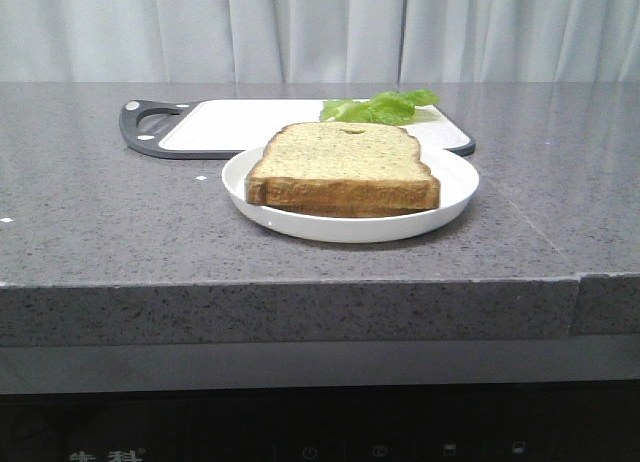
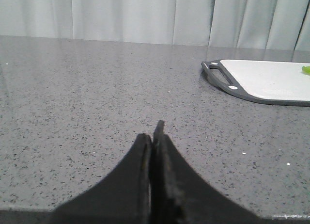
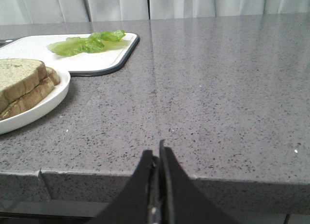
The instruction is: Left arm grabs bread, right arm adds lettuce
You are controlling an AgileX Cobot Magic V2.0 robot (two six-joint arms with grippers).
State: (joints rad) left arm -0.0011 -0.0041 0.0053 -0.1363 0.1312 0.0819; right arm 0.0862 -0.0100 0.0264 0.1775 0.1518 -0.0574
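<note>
Reaching for the bread: the step judged to be in hand, since nothing is held yet and both arms are seen only in their own wrist views, low at the near edge of the counter.
Left gripper [image 2: 154,136]: fingers pressed together, tips touching, nothing between them; it is set over bare counter [image 2: 97,103], well apart from the plate.
Right gripper [image 3: 157,158]: fingers likewise closed on nothing, at the counter's near edge, the plate off to one side ahead of it.
How the grab is best done: the right fingers would need to be spread wider than the slice is thick before the approach; the top slice is best taken by its crust edge, lifted level, so the slice beneath is not dragged along.
Risk: a soft crumb is likely to be crushed by a hard pinch, so a light grip is advised.
Bread [image 1: 343,162]: lies flat as the upper of two stacked slices, a small dent near its far edge.
Plate [image 1: 455,187]: white, shallow, near the counter's middle; the two slices are held in it and nothing else.
Cutting board [image 1: 215,127]: white with a dark rim and handle, just behind the plate.
Lettuce [image 1: 382,107]: lies loose on the board's right end, untouched, apart from the bread.
</note>
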